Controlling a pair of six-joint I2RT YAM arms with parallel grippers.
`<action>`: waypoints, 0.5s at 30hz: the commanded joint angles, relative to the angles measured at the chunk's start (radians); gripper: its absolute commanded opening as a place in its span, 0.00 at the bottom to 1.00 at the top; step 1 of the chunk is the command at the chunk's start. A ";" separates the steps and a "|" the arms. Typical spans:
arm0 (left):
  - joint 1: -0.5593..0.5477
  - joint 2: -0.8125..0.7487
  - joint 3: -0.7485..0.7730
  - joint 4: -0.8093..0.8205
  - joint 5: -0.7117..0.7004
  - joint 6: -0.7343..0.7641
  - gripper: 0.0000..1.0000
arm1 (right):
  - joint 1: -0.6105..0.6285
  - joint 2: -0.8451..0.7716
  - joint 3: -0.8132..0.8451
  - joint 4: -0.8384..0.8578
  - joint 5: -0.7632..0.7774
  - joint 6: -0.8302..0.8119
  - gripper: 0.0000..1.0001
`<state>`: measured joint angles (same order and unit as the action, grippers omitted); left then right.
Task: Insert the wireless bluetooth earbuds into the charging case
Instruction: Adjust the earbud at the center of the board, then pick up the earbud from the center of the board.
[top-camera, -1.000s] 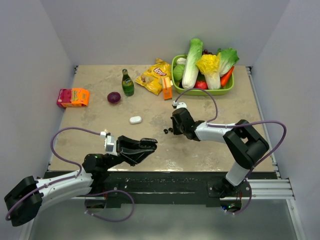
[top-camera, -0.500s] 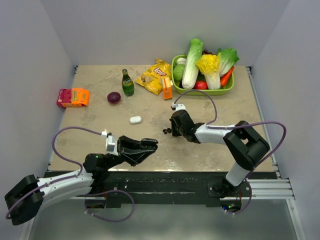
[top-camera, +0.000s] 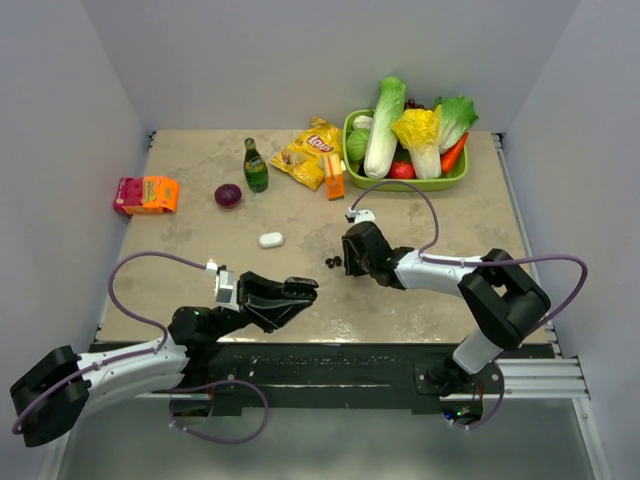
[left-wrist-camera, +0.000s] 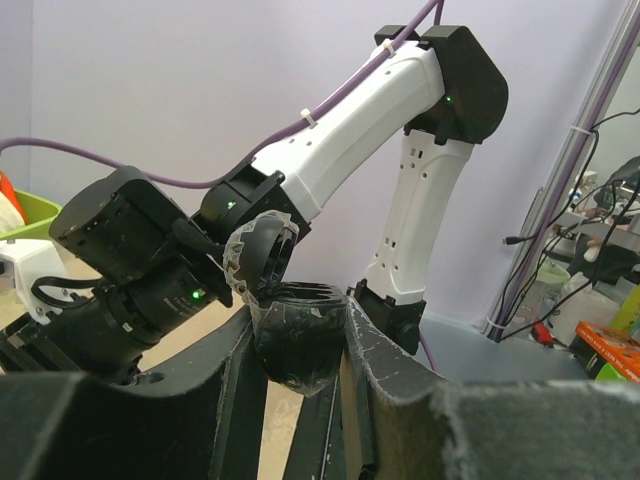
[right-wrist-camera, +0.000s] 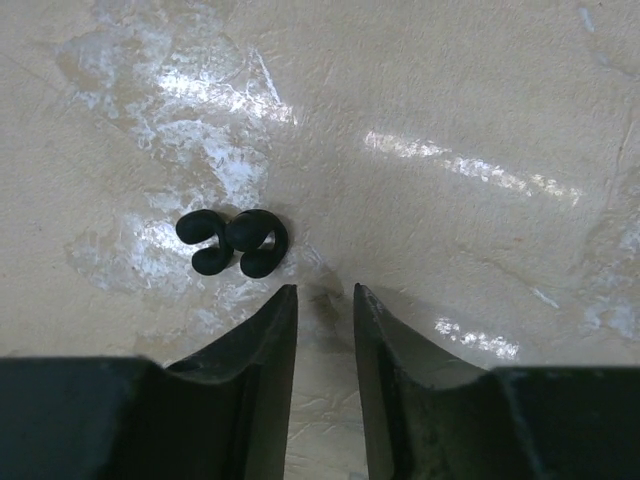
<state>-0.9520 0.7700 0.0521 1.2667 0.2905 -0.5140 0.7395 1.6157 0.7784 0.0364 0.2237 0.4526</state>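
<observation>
Just beside the black earbuds (right-wrist-camera: 225, 235) on open tabletop (right-wrist-camera: 450, 100), right hand (right-wrist-camera: 325, 300) stands slightly parted, empty; left hand (left-wrist-camera: 300, 325) clamps case (left-wrist-camera: 300, 352).

Left arm (top-camera: 125, 365) and right arm (top-camera: 432, 270): white shells, black joints. Purple cable (top-camera: 398, 183) loops into the wrist behind the right pincer (right-wrist-camera: 322, 292). Fingers (right-wrist-camera: 255, 370) black, tapered, scuffed edges.

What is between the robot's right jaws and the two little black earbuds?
Nothing visible. The two small black hook-shaped earbuds lie on bare beige tabletop just ahead and left of the right gripper, its jaws slightly apart, empty. The left gripper holds the round black charging case.
</observation>
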 joint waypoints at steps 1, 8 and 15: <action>-0.010 0.000 -0.195 0.072 -0.021 0.000 0.00 | 0.003 -0.036 0.018 0.003 0.022 -0.011 0.36; -0.013 0.005 -0.193 0.077 -0.019 0.000 0.00 | 0.003 -0.007 0.048 0.036 -0.020 -0.038 0.46; -0.013 0.002 -0.198 0.069 -0.025 0.002 0.00 | 0.001 0.012 0.064 0.048 -0.015 -0.045 0.48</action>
<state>-0.9581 0.7746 0.0521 1.2694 0.2825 -0.5137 0.7395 1.6161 0.7982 0.0452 0.2100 0.4252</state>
